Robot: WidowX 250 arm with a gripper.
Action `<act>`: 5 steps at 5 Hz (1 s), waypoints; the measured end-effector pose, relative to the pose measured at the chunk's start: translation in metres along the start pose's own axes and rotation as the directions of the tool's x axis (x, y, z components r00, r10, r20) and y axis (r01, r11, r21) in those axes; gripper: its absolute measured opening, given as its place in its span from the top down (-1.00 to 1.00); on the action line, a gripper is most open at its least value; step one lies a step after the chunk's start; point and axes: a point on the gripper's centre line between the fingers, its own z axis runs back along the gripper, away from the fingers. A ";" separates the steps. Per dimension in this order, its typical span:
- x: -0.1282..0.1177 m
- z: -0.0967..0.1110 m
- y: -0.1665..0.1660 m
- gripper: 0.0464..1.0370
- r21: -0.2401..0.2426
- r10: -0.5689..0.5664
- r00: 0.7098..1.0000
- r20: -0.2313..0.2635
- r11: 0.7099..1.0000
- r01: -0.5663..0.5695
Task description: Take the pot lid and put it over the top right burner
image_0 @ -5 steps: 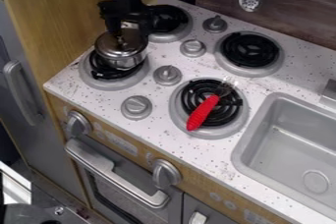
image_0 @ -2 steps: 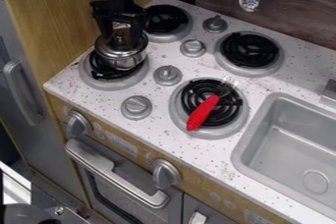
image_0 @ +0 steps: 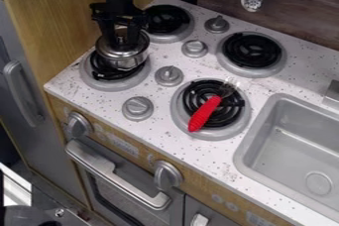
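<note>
The black gripper (image_0: 121, 37) hangs at the upper left, low over the pot lid. It is open, its fingers apart on either side of the lid's middle, where the knob is partly hidden. The shiny metal lid (image_0: 112, 50) lies on the small steel pot (image_0: 126, 64), which stands on the front left burner (image_0: 96, 80). At the back right is the top right burner (image_0: 252, 50), with its black coil bare.
A red-handled utensil (image_0: 204, 114) lies across the front right burner (image_0: 216, 132). Behind the pot is the back left burner (image_0: 167, 20). Several grey knobs stand among the burners, one of them a knob (image_0: 169, 75) right of the pot. The sink (image_0: 289, 141) is at right.
The gripper has spread its fingers since the earliest frame and sits slightly lower around the lid's middle. The pot and lid have kept their place.
</note>
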 end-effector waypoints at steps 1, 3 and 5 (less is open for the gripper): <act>0.000 -0.001 -0.003 0.25 0.012 -0.013 1.000 -0.004 1.000 0.013; -0.004 0.013 -0.024 0.55 0.031 -0.068 0.997 0.044 0.997 0.066; -0.008 0.059 -0.081 0.55 0.042 -0.179 0.972 0.155 0.984 0.175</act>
